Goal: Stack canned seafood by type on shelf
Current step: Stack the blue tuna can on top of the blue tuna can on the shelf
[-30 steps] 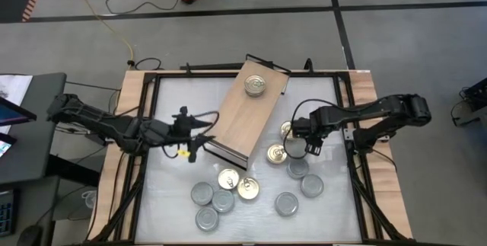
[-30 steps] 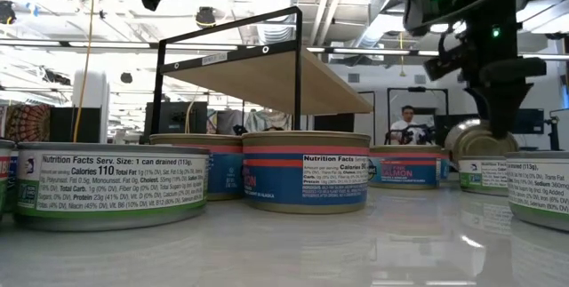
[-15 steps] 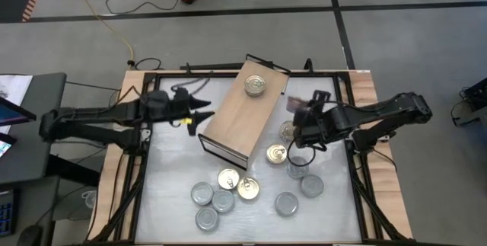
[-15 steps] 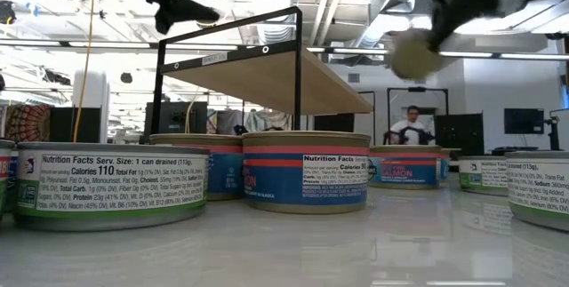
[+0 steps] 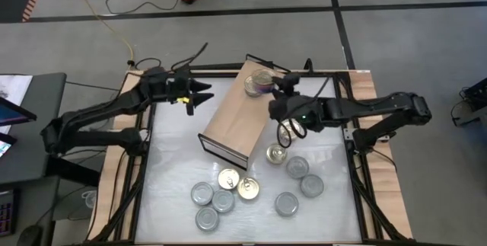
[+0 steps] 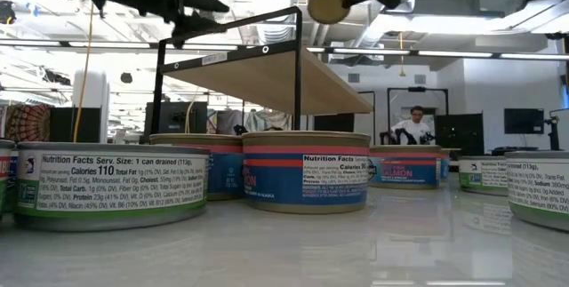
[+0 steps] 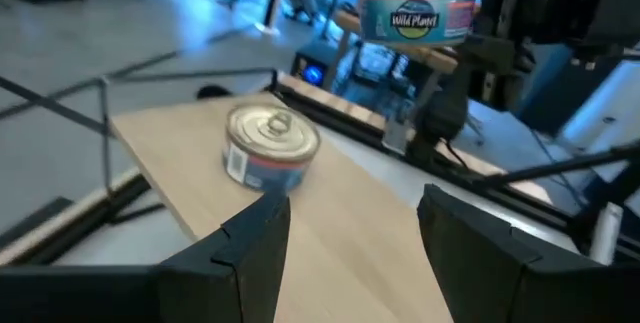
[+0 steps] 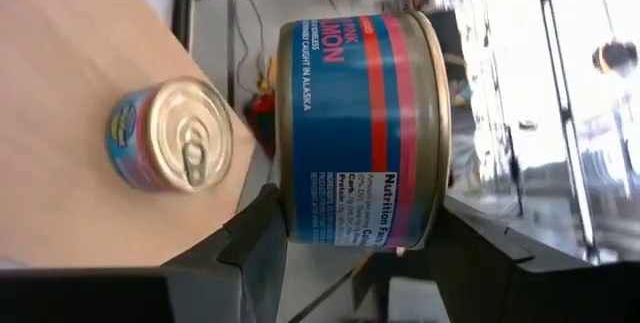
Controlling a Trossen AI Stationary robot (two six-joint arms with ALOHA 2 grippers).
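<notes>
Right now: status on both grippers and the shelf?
Right gripper holds salmon can above shelf. Left gripper open, empty, beside shelf. One gold-lid can already on shelf; nothing blocking.

Held can (image 8: 362,128) has a blue label with a pink-red stripe around it, white lettering and a dull gold rim. The one sitting on the shelf (image 5: 256,84), upper middle of the overhead shot, has a gold pull-tab lid and a blue-and-pink side. Shelf (image 5: 242,120) is pale wood on a black frame. Down on the white tabletop (image 5: 171,181), lower middle, lids are a mix of gold and silver-grey. Low camera shows green-banded labels (image 6: 111,185) at left and red-over-blue ones (image 6: 307,183) in the centre.
</notes>
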